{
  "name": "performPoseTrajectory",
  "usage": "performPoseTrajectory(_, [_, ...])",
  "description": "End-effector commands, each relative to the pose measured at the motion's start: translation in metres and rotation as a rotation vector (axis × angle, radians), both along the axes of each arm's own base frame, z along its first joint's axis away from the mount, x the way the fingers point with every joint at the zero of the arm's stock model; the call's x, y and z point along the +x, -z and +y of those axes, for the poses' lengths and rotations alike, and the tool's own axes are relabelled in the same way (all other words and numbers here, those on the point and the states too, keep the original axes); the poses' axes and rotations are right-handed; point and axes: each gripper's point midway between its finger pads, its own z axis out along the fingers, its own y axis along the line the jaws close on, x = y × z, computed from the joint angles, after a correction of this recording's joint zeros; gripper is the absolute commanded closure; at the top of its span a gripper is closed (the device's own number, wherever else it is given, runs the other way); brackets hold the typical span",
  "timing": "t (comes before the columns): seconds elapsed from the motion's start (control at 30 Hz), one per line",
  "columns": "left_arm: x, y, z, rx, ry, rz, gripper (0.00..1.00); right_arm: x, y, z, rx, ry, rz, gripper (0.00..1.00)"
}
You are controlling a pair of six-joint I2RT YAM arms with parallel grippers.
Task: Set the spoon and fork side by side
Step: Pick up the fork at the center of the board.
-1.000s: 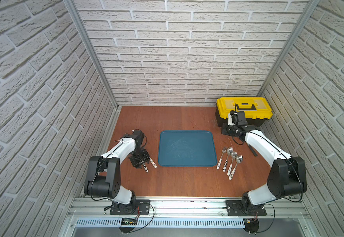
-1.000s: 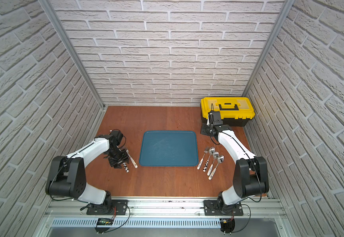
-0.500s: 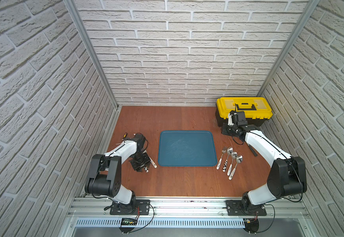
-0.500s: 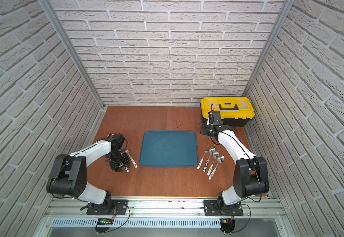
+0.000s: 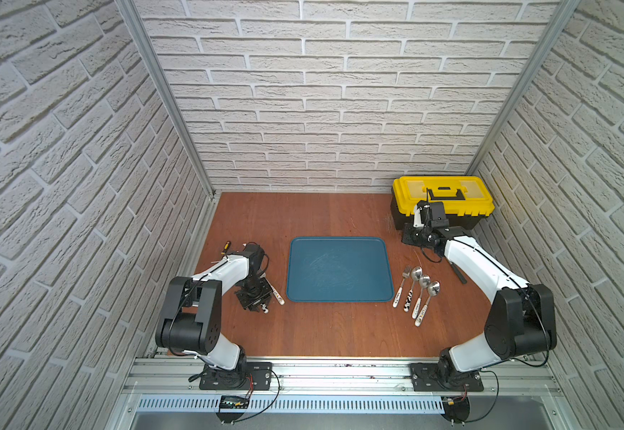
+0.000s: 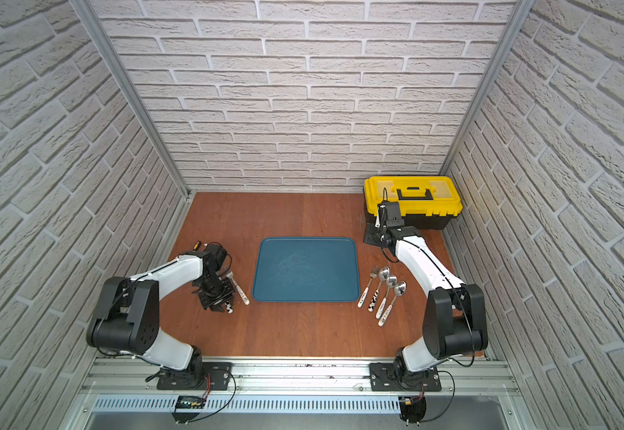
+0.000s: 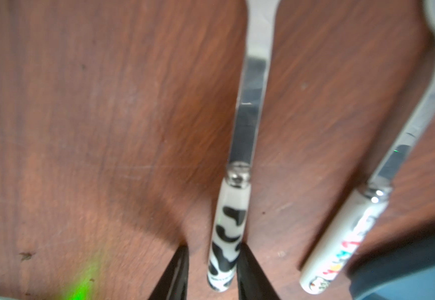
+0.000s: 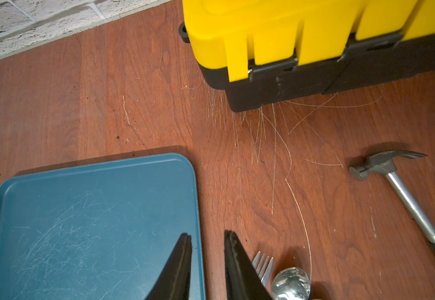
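Jaws: left apart astride cow-print handle [image 7: 225, 244]; right apart | row: 3 spoons [image 5: 424, 280], 1 fork [image 5: 401, 286]

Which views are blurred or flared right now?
Left wrist: soft all over, green flare beside the left claw, cow-print handle smeared. Right wrist: sharp, tray scratches legible. Both top views: crisp, evenly lit.

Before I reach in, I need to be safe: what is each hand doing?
Left hand: open, astride the cow-patterned handle.
Right hand: slightly open, empty.
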Motion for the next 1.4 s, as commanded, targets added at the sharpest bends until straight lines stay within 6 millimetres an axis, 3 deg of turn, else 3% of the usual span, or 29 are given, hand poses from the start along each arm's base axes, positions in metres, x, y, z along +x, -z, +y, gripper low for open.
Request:
performPoseTrajectory(0.0, [-0.009, 0.010, 0.009, 0.059, 0.014, 0.017, 0.65, 0.001, -0.007, 0.002, 0.006, 0.002, -0.032, 0.72])
performPoseTrajectory(0.47, [-0.002, 0.004, 0.013, 0.103, 0.078, -0.017, 0.80, 0.001, -0.007, 0.002, 0.010, 0.007, -0.032, 0.72])
performPoseTrajectory(1.07, [0.007, -0.021, 0.012, 0.164, 0.175, -0.054, 0.81, 0.001, -0.005, 0.004, 0.016, 0.001, -0.028, 0.72])
performPoseTrajectory(1.27, [0.014, -0.033, 0.003, 0.155, 0.215, -0.079, 0.81, 0.001, -0.005, 0.003, 0.016, 0.006, -0.026, 0.72])
performPoseTrajectory(1.37, [0.028, -0.049, -0.014, 0.128, 0.277, -0.120, 0.81, 0.001, -0.004, 0.003, 0.014, 0.006, -0.025, 0.72])
